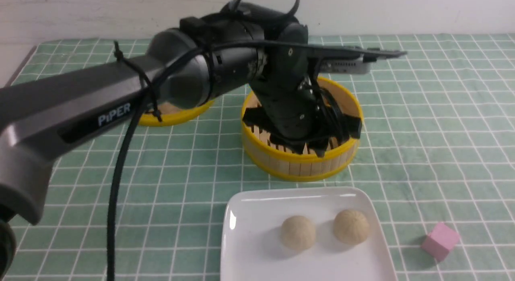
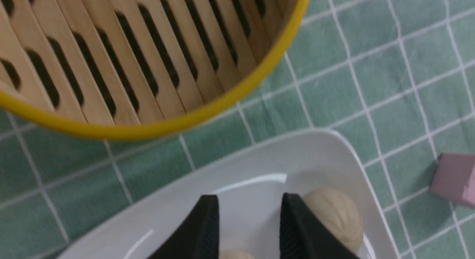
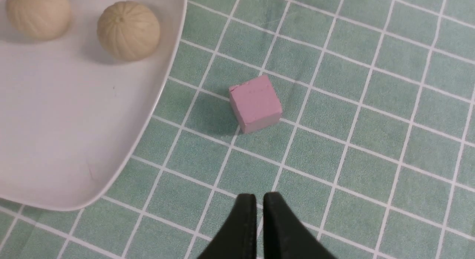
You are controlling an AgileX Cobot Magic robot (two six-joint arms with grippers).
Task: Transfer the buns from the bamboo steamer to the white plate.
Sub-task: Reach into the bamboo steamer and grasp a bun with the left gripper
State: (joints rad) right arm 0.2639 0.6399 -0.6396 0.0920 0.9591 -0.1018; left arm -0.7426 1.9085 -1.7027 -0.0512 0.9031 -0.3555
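Two cream buns point(image 1: 297, 232) point(image 1: 351, 226) lie side by side on the white plate point(image 1: 249, 216), near its far edge. Behind the plate stands the bamboo steamer point(image 1: 297, 164); my left arm hides most of its inside. In the left wrist view the part of the steamer's point(image 2: 167, 127) slatted floor that shows is bare. My left gripper point(image 2: 249, 197) is open above the plate point(image 2: 167, 214), with one bun point(image 2: 334, 218) beside a finger and nothing gripped. My right gripper point(image 3: 259, 196) is shut and empty over the cloth, near the plate's point(image 3: 55, 121) corner.
A pink cube point(image 1: 439, 240) sits on the green checked cloth just right of the plate, ahead of my right gripper's fingers point(image 3: 246, 229). The flat yellow-rimmed lid point(image 1: 177, 116) lies behind the left arm, left of the steamer.
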